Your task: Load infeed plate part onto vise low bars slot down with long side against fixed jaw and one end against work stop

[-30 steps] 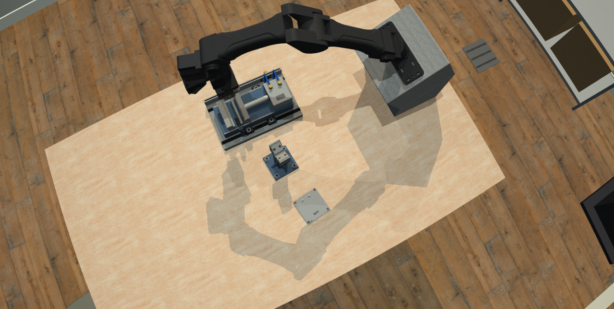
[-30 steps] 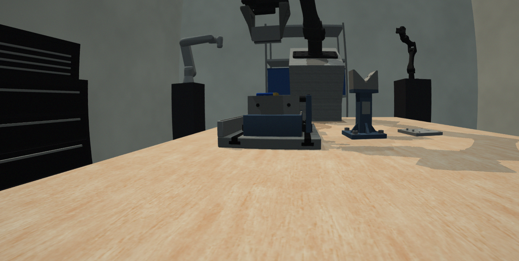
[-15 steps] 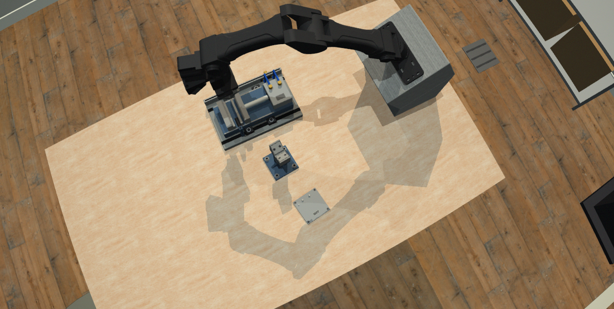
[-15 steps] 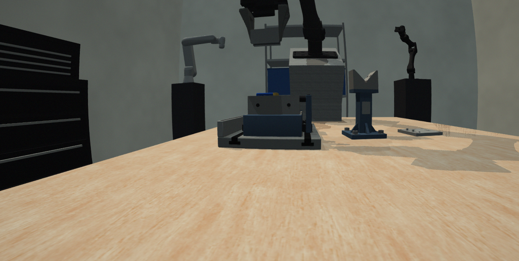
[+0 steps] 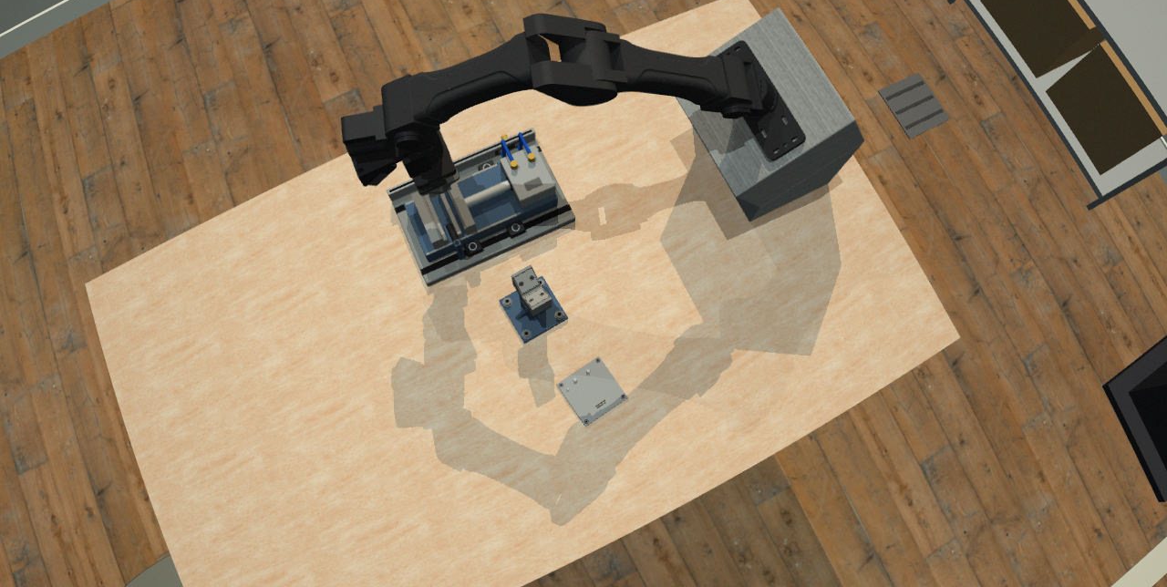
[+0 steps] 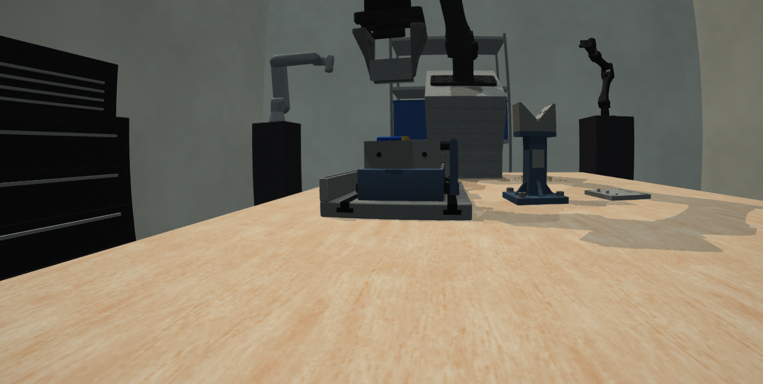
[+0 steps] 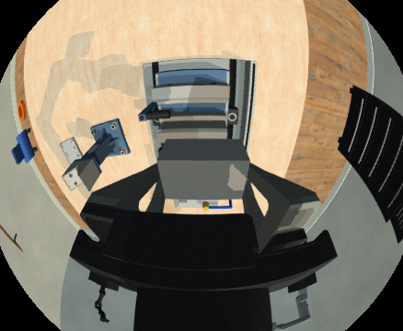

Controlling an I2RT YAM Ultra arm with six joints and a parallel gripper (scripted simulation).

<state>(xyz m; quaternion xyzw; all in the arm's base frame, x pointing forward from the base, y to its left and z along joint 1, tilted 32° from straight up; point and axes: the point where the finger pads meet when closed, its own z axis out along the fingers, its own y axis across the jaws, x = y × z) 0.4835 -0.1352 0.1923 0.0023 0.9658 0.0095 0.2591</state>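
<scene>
My gripper (image 6: 391, 67) (image 7: 203, 184) is shut on the part, a plain grey block (image 6: 388, 72) (image 7: 192, 176), and holds it roughly level high above the vise (image 5: 498, 241) (image 6: 373, 210). The arm hides the part in the top view. No slot shows on its visible faces; its underside is hidden in the wrist view. The fixed jaw (image 5: 421, 218) (image 7: 174, 93) and moving jaw (image 7: 192, 133) stand apart, with the dark work stop (image 7: 162, 114) reaching between them. The low bars are hard to make out. The V-block (image 5: 536, 299) (image 6: 533, 124) is empty.
The V-block stands on a tall blue post (image 6: 534, 168) beside the vise. The bare infeed plate (image 5: 602, 397) (image 6: 619, 194) lies beyond it. The air cylinder block (image 5: 534, 177) carries blue hoses (image 5: 524, 144) at the vise's end toward the arm's pedestal (image 5: 808, 167) (image 6: 464, 130).
</scene>
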